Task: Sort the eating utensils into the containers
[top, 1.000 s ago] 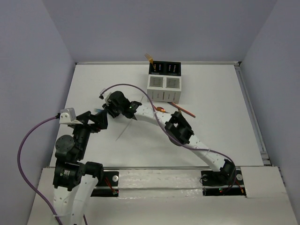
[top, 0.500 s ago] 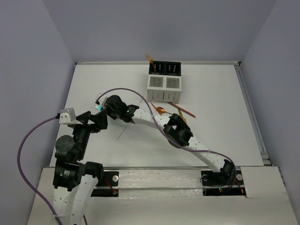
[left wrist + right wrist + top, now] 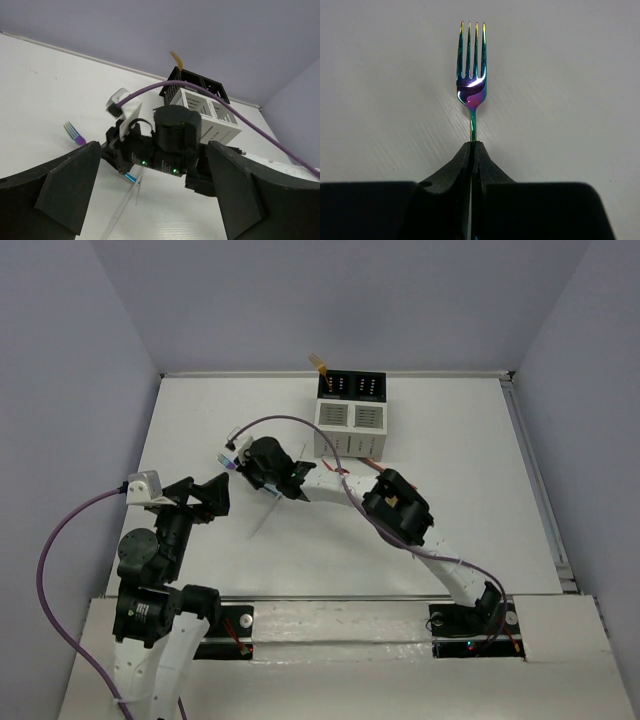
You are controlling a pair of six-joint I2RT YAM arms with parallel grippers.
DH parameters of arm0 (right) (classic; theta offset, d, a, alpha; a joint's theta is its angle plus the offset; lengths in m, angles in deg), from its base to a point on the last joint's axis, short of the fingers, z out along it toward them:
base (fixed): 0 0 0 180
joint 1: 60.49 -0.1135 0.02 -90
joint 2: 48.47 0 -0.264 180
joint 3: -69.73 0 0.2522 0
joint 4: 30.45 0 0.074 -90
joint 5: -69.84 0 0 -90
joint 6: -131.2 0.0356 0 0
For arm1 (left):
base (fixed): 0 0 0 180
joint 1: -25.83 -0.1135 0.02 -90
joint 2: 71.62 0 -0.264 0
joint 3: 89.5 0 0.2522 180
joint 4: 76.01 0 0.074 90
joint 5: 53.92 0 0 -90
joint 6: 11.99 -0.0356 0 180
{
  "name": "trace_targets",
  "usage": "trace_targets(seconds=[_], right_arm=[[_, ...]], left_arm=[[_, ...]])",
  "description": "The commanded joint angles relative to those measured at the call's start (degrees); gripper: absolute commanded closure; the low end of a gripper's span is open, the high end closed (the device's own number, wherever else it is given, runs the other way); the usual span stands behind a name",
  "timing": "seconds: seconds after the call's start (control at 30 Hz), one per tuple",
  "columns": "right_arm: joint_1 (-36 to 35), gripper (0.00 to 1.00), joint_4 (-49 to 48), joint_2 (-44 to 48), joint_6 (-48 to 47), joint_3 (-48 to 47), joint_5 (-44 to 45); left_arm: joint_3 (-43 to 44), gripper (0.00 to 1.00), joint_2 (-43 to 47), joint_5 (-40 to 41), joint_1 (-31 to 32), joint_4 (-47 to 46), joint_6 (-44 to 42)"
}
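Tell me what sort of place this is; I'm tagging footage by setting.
Probably a robot test cell, not a kitchen: a white table boxed in by plain lavender walls, and the right hand pinching an iridescent fork.

Open tabletop (image 3: pixel 470 470) right of the caddy (image 3: pixel 350 427); right arm (image 3: pixel 398 508) across the centre, just before the left gripper (image 3: pixel 215 497)

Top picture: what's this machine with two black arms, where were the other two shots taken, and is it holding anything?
It is a robot: two arms bolted to a table. The top picture looks down on the left arm and right arm. The other two come from a camera on each wrist, showing its own jaws. The right arm's jaws are shut on a rainbow fork. The left arm's jaws are open, empty. On the table stands a black-and-white caddy with an orange stick poking out at the back; a pale stick lies loose.
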Motion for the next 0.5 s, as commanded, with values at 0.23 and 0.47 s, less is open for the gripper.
trace_targets(seconds=[0.23, 0.47], right_arm=[[9.1, 0.93, -29.9, 21.2, 14.3, 11.3, -3.5], [18.4, 0.93, -34.4, 23.8, 12.7, 9.2, 2.1]], left_arm=[[0.7, 0.01, -0.3, -0.1, 0.3, -3.1, -0.1], [0.6, 0.01, -0.9, -2.2, 0.3, -3.2, -0.3]])
